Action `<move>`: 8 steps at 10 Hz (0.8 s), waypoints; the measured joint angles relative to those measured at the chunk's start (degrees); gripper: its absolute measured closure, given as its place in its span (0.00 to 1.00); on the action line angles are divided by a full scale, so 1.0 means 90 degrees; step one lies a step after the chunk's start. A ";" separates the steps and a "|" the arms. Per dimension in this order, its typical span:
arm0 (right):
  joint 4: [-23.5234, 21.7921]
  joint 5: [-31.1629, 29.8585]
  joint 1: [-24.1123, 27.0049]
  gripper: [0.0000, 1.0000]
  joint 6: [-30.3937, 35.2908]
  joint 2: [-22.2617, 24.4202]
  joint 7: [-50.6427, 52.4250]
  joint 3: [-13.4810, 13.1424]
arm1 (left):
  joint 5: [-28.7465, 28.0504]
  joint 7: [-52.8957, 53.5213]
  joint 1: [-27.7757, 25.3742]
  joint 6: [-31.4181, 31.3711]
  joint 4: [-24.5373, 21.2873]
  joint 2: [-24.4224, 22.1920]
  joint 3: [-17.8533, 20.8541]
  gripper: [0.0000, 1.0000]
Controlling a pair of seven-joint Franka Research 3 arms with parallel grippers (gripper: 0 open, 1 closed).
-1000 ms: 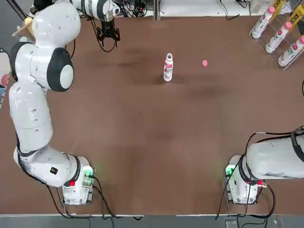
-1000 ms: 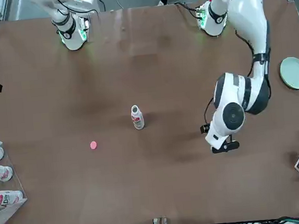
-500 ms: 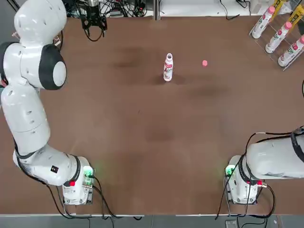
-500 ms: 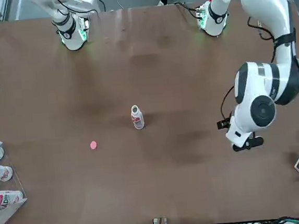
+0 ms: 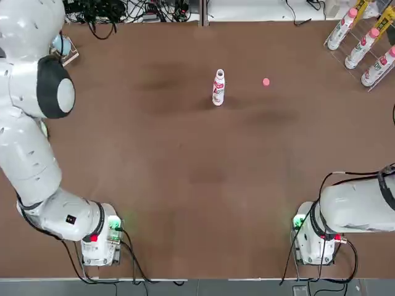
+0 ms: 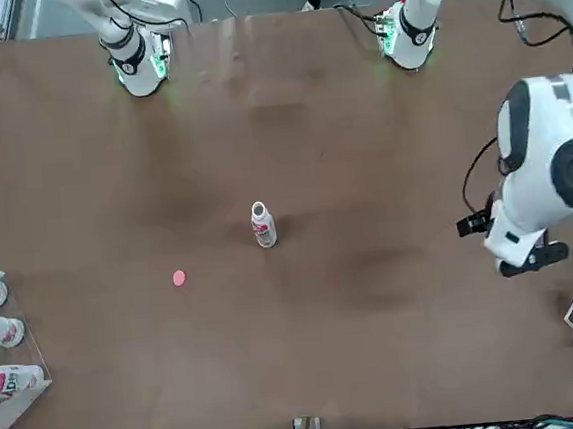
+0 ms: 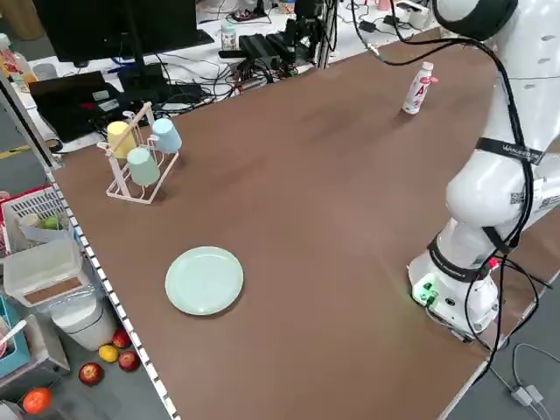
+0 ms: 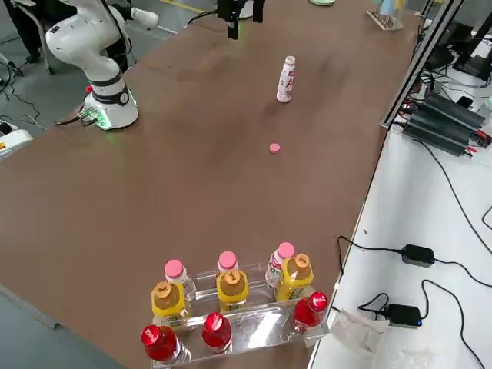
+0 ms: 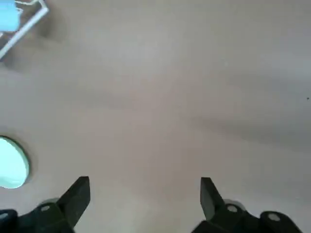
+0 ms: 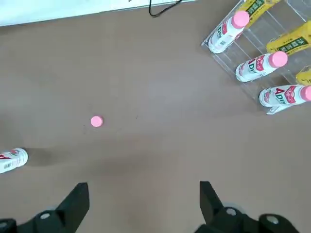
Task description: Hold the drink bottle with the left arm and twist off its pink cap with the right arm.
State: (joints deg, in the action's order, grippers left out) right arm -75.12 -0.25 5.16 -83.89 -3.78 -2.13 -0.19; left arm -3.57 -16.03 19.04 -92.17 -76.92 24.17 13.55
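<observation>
We count one drink bottle (image 5: 218,87), slim white plastic, upright at the table's far middle, neck bare. One tiny round pink cap (image 5: 266,82) lies flat to its right, apart. Three pink-capped bottles (image 5: 361,48) lean in a clear rack (image 5: 371,86) far right. Left gripper (image 9: 142,199) and right gripper (image 10: 144,200) both have wide jaws, holding nothing.

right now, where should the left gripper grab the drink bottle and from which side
Probably around the labelled body of the drink bottle, below the narrow neck, coming level from the robot's left. It stands upright and alone, the pink cap already off on the table to its right. The left gripper is open, far left.
</observation>
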 joint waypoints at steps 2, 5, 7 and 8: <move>0.0001 0.0000 0.0000 0.00 -0.0022 0.0000 -0.0005 -0.0003 | -0.0007 0.0028 -0.0410 0.0023 0.0007 -0.0323 -0.0180 0.00; 0.0003 0.0000 0.0001 0.00 -0.0154 -0.0001 -0.0009 -0.0009 | -0.0009 0.0198 -0.1785 0.0097 0.0001 -0.0717 -0.1386 0.00; 0.0006 0.0000 0.0012 0.00 -0.0388 -0.0002 -0.0024 -0.0023 | -0.0008 0.0260 -0.2248 0.0001 -0.0151 -0.1064 -0.1854 0.00; 0.0006 0.0000 0.0032 0.00 -0.0384 -0.0003 -0.0026 -0.0037 | 0.0026 0.0264 -0.2486 -0.0131 -0.0417 -0.1301 -0.2123 0.00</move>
State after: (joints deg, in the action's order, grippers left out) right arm -75.07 -0.25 5.45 -87.35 -3.80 -2.36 -0.53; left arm -3.33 -13.66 -3.34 -93.34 -80.68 12.45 -5.55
